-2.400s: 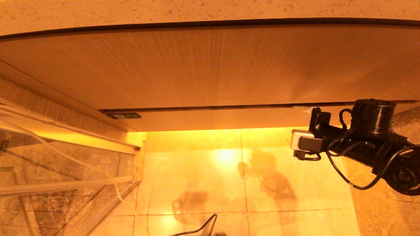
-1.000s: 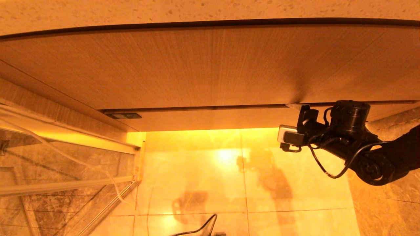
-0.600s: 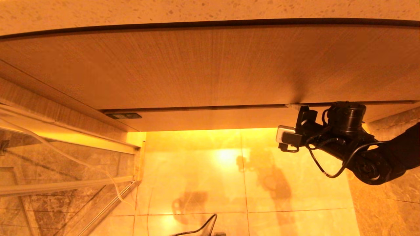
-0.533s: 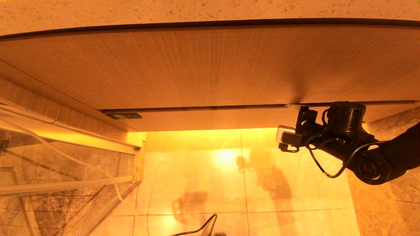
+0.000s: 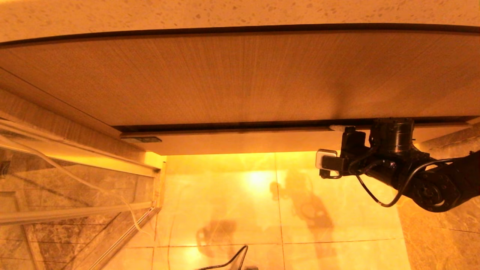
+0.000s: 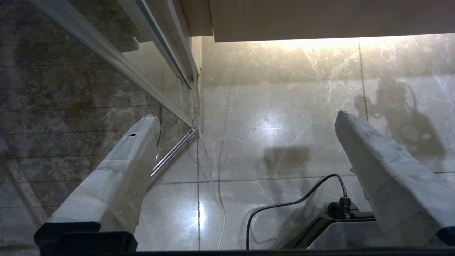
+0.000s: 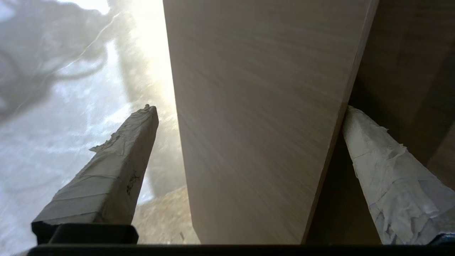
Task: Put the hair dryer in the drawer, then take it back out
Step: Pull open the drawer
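Note:
The drawer (image 5: 240,141) shows as a narrow light-wood front under the taller wood-grain panel (image 5: 225,75), with a dark gap between them. My right gripper (image 5: 342,130) is at the drawer's right end, open and straddling the top edge of the front. In the right wrist view the drawer front (image 7: 256,124) runs between the fingers: one finger (image 7: 117,167) is out over the floor, the other (image 7: 380,174) is in the dark gap behind the front. My left gripper (image 6: 247,117) hangs open over the floor, holding nothing. The hair dryer is out of view.
A speckled countertop (image 5: 225,11) tops the cabinet. A glass partition with metal rails (image 5: 75,195) stands at the left. Glossy floor tiles (image 5: 262,210) lie below, with a black cable (image 5: 232,260) near my base (image 6: 341,227).
My right arm moved left along the drawer front and hooked a finger over its top edge. The drawer has since slid slightly out toward me, widening the dark gap above it.

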Controlling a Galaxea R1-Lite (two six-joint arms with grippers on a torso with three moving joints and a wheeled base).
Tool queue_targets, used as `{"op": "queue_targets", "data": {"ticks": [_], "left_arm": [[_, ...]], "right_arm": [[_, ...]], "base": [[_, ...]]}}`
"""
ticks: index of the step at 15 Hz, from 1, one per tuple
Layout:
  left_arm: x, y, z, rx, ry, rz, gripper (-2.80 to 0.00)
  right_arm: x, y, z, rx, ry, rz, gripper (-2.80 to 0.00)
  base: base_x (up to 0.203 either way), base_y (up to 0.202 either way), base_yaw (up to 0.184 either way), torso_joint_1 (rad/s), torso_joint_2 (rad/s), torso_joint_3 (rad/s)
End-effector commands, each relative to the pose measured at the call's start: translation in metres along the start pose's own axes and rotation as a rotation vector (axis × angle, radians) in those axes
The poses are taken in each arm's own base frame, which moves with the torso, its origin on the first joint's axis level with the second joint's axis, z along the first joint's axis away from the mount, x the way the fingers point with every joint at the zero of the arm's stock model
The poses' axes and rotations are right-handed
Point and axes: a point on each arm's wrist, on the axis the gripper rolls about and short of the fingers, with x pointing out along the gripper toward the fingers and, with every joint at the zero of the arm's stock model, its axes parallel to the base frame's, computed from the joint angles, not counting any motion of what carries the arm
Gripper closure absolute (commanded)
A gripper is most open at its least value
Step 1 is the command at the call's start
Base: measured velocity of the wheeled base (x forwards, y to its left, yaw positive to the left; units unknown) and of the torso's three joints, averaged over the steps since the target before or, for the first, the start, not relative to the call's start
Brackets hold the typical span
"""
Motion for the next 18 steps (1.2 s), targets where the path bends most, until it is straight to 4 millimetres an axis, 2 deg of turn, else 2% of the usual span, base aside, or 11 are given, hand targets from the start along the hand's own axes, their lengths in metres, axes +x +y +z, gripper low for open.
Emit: {"op": "queue_targets", "data": {"ticks": [1, 4, 7, 12, 15, 18], "left_arm": [[0.000, 0.000, 0.000, 0.000, 0.000, 0.000, -2.80], [0.000, 0.000, 0.000, 0.000, 0.000, 0.000, -2.80], [0.000, 0.000, 0.000, 0.000, 0.000, 0.000, -2.80], [0.000, 0.000, 0.000, 0.000, 0.000, 0.000, -2.80], [0.000, 0.000, 0.000, 0.000, 0.000, 0.000, -2.80], [0.000, 0.000, 0.000, 0.000, 0.000, 0.000, -2.80]], "right_arm": [[-0.001, 0.002, 0.000, -0.009, 0.004, 0.014, -2.80], [-0.002, 0.001, 0.000, -0.011, 0.003, 0.019, -2.80], [-0.013, -0.005, 0.000, -0.016, 0.004, 0.051, -2.80], [-0.046, -0.015, -0.004, -0.037, 0.047, 0.128, -2.80], [-0.061, -0.023, -0.002, -0.050, 0.126, 0.098, -2.80], [-0.084, -0.041, -0.005, -0.063, 0.186, 0.028, -2.80]], "base": [[0.000, 0.000, 0.000, 0.000, 0.00, 0.000], [0.000, 0.000, 0.000, 0.000, 0.00, 0.000], [0.000, 0.000, 0.000, 0.000, 0.00, 0.000], [0.000, 0.000, 0.000, 0.000, 0.00, 0.000], [0.000, 0.000, 0.000, 0.000, 0.00, 0.000], [0.000, 0.000, 0.000, 0.000, 0.00, 0.000]]}}
